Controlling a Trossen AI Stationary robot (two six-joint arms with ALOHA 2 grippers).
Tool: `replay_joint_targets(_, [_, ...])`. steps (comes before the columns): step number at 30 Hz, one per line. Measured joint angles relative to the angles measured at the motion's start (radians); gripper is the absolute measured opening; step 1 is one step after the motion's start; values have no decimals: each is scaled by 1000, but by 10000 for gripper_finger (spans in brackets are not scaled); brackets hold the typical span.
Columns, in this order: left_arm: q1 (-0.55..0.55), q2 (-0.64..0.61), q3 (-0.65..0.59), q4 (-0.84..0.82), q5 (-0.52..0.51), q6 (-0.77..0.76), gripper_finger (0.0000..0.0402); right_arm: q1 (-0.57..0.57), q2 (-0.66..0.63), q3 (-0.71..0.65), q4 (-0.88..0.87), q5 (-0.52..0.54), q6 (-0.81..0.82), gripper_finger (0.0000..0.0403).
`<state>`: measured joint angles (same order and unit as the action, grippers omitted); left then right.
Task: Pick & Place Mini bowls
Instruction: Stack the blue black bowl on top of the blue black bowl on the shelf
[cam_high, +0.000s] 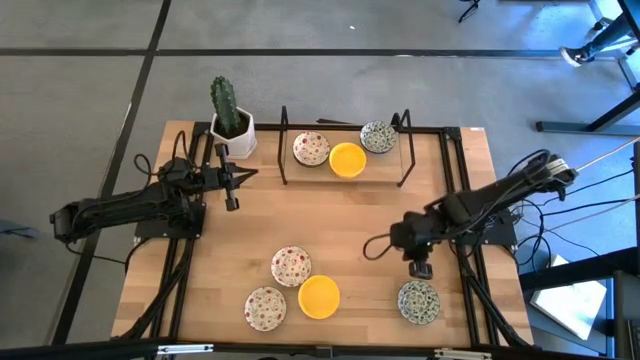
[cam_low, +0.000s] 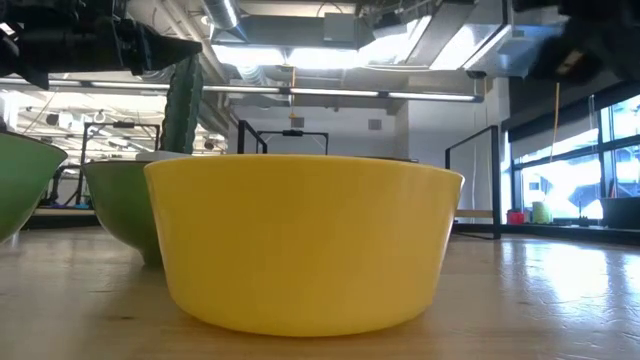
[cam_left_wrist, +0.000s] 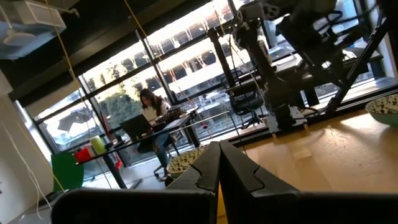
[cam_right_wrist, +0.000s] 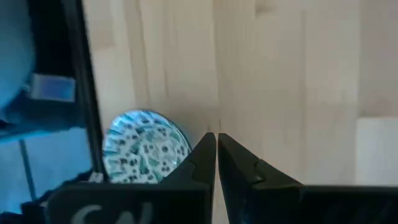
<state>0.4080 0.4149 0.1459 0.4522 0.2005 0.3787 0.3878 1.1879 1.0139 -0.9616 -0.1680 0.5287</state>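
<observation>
My right gripper (cam_high: 421, 268) closed on nothing, hanging above the worktop's (cam_high: 350, 230) near right corner, green-blue patterned mini bowl (cam_high: 418, 301) just beside it toward the near edge, fingertips (cam_right_wrist: 208, 146) apart from its rim.

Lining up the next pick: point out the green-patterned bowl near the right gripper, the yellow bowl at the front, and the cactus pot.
green-patterned bowl (cam_high: 418, 301), high view, centre of its inside.
yellow bowl (cam_high: 319, 297), high view, middle of its inside.
cactus pot (cam_high: 237, 143), high view, its white front rim.
</observation>
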Motion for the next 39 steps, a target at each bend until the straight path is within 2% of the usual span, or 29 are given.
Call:
replay_joint_targets(7, [0, 0, 0, 0, 0, 1, 3, 90, 44, -85, 56, 2, 85, 35])
replay_joint_targets(14, [0, 0, 0, 0, 0, 0, 3, 135, 62, -136, 102, 71, 124, 118])
replay_joint_targets(19, [0, 0, 0, 0, 0, -22, 3, 156, 61, -137, 100, 67, 176, 178])
replay_joint_targets(23, [0, 0, 0, 0, 0, -25, 3, 180, 61, -137, 96, 21, 230, 209])
replay_joint_targets(30, [0, 0, 0, 0, 0, -28, 3, 221, 61, -137, 85, 60, 298, 221])
replay_joint_targets(39, [0, 0, 0, -7, 0, -39, 3, 242, 61, -137, 84, 105, 311, 221])
